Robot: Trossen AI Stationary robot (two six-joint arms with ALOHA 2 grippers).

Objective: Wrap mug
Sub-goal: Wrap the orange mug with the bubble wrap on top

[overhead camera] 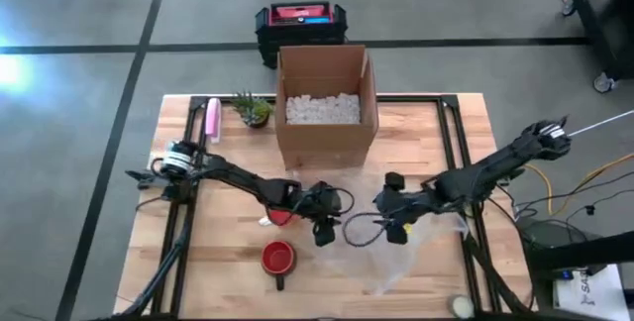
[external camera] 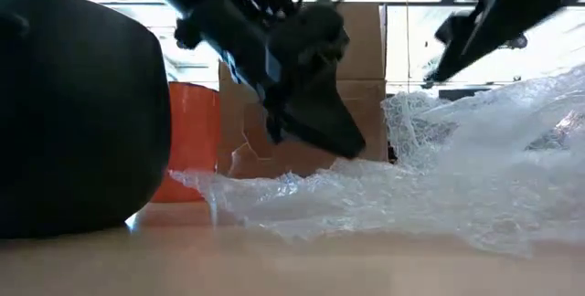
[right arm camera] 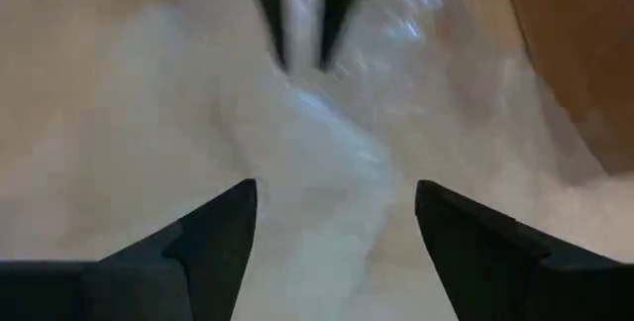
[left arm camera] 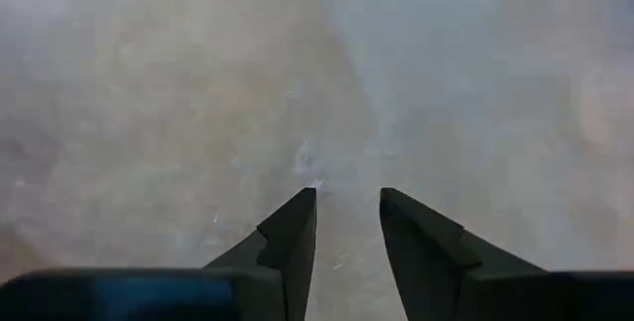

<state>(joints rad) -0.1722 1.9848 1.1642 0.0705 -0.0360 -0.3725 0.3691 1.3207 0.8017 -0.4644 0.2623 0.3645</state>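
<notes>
The red mug (overhead camera: 278,258) sits bare near the table's front edge, so wrapping hasn't begun; both arms are over the bubble wrap (overhead camera: 411,247), left gripper (overhead camera: 324,232) narrow, right gripper (overhead camera: 398,232) wide, and next must grab it.

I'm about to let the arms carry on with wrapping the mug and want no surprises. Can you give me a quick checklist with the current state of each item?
1. Red mug upright, free on table: ok.
2. Bubble wrap spread under mug: not ok, the sheet lies beside it, to its right.
3. Left claw holding wrap: not ok, fingers slightly apart, nothing pinched.
4. Right claw open over wrap: ok, wide open.
5. Claws clear of each other: ok, close but apart.
6. Cardboard box out of the way: ok, behind both arms.
</notes>
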